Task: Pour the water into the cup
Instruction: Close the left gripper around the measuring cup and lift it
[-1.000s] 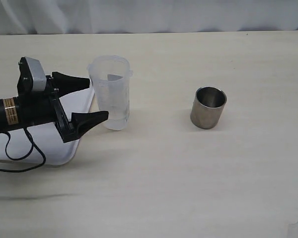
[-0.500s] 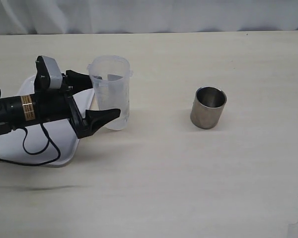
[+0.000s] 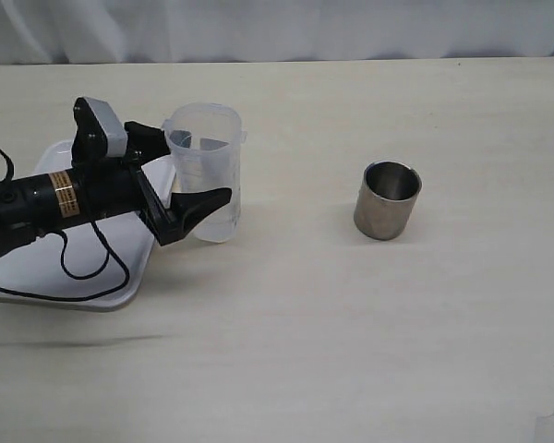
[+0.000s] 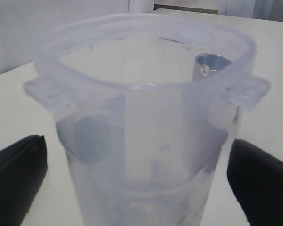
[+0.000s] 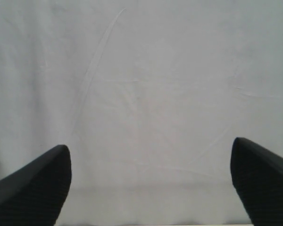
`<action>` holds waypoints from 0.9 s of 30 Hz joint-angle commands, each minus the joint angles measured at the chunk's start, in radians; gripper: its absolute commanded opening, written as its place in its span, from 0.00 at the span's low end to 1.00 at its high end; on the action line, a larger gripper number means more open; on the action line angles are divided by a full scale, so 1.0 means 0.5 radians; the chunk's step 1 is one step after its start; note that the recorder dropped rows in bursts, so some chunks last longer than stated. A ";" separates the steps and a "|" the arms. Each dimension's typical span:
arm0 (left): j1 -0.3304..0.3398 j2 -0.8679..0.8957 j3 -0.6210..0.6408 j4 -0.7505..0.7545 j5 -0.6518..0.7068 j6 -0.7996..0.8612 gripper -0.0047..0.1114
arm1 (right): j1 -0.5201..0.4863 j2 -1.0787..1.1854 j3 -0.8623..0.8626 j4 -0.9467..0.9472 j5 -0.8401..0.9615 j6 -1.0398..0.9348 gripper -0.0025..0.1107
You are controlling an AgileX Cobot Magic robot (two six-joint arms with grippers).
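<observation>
A tall translucent plastic beaker stands upright at the table's left with a little clear water in its bottom. My left gripper is open, one black finger on each side of the beaker, with gaps showing in the left wrist view. There the beaker fills the frame between the fingers. The short steel cup stands upright to the right, well apart from the beaker. My right gripper is open and empty, facing a white cloth; the exterior view does not show it.
A white tray lies under the left arm, just left of the beaker. A black cable loops from the arm over the tray. A white cloth backdrop closes off the table's far edge.
The left arm has moved to the right, bringing its open fingers from beside the beaker to either side of it. Beaker and cup have not moved.
</observation>
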 commanded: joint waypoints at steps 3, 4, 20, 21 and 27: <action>-0.002 0.009 -0.039 -0.040 -0.021 -0.003 0.88 | -0.007 0.003 0.006 -0.015 -0.008 0.007 0.78; -0.002 0.023 -0.039 -0.045 -0.032 -0.003 0.88 | -0.007 0.003 0.006 -0.015 -0.008 0.007 0.78; -0.002 0.286 -0.303 0.150 -0.080 -0.066 0.88 | -0.007 0.003 0.006 -0.015 0.001 0.010 0.78; -0.007 0.286 -0.303 0.150 -0.080 -0.066 0.88 | -0.007 0.003 0.006 -0.015 0.001 0.010 0.78; -0.099 0.286 -0.317 0.114 -0.080 0.010 0.88 | -0.007 0.003 0.006 -0.015 0.001 0.010 0.78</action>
